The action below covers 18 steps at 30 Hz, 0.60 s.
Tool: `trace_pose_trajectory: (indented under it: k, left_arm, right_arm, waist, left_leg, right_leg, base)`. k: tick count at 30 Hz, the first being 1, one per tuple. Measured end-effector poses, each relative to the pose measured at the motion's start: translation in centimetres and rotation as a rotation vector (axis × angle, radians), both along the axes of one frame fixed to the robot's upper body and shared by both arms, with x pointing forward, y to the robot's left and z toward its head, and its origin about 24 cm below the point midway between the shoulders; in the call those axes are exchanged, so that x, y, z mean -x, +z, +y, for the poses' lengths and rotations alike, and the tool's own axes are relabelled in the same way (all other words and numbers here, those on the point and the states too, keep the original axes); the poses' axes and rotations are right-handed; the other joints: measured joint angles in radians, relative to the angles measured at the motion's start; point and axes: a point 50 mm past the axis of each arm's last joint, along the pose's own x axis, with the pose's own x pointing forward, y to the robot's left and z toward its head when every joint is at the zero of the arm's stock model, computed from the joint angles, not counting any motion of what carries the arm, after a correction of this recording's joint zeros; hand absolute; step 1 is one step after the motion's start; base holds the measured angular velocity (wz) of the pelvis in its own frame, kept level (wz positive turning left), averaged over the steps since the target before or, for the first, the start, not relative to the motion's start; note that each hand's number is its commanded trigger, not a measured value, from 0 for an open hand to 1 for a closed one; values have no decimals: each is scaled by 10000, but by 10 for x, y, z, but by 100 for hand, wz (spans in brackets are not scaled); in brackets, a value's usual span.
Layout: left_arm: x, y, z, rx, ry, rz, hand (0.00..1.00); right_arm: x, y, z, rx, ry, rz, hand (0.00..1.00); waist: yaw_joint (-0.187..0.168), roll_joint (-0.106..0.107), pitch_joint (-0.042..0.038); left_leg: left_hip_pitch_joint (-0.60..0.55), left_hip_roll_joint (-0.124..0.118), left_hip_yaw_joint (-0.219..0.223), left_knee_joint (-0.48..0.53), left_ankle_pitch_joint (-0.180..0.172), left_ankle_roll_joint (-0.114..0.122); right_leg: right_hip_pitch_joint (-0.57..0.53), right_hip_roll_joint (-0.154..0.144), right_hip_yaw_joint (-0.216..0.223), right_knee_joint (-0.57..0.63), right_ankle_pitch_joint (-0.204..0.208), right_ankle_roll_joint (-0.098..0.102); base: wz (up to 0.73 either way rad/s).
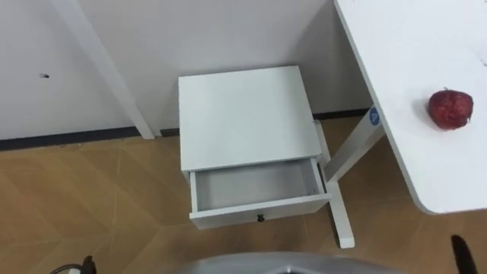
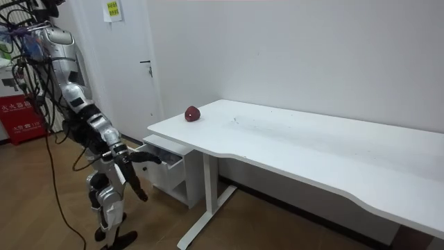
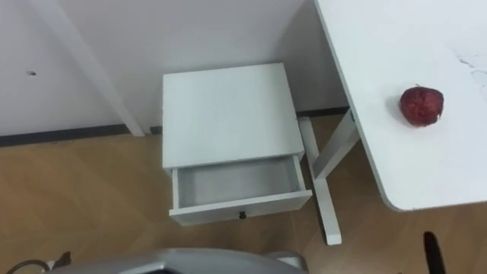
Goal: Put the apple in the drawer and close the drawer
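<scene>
Wood-pattern flooring [image 1: 114, 198] runs up to a white wall [image 1: 228, 38], with a white door frame [image 1: 106, 68] slanting across the far left. Right of it a small white cabinet [image 1: 247, 114] stands against the wall, its drawer [image 1: 255, 186] pulled out toward the robot and bare inside, a dark knob [image 1: 260, 218] on its front. Further right a white desk [image 1: 411, 91] reaches in, its leg [image 1: 354, 148] just beside the cabinet, and the apple [image 1: 450, 108] sits on the desk top near its left end, well apart from the drawer. At the near right a dark finger of the right hand [image 1: 459, 255] shows; in the room view that hand hangs low before the robot, fingers loose and apart, holding nothing. The apple is round and the top smooth, so a sideways nudge during the reach could roll it off the edge to the floor. The drawer looks shallow and only partly out, so the apple may catch under the cabinet top when the front is pushed in, and a hard push could jolt the light-looking cabinet against the wall.
</scene>
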Motion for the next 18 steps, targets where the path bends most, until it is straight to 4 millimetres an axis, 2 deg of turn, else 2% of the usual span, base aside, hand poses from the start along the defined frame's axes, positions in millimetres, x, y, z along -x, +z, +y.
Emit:
trace_pose_trajectory:
  k: [8,11,14,18]
  left_arm:
    - [-3,4,3,-164,-159,-420,0]
    - [-2,6,4,-235,-194,-550,0]
    - [-6,7,4,-290,-248,-691,0]
    - [-7,8,4,-354,-271,-827,0]
  right_arm:
    - [-19,28,-23,887,-1119,-592,0]
    - [-33,51,-33,1631,-987,-1046,0]
    - [-48,83,-46,2912,-841,-1412,0]
    - [-60,112,-53,4150,-761,-1182,0]
  waist:
    - [-18,-28,-14]
    - [-207,-59,-18]
    - [-213,-172,-17]
    - [-140,-241,-37]
  left_leg:
    - [-56,4,18,12,4,2]
    - [-104,8,26,-15,7,-1]
    - [-319,5,21,-12,25,5]
    - [-307,0,13,23,30,5]
  right_leg:
    - [-101,3,18,16,0,0]
    - [-168,12,-6,25,-1,2]
    - [-299,10,-35,11,-1,2]
    - [-299,40,14,4,0,2]
  base:
    - [0]
    - [0]
    - [0]
    - [1]
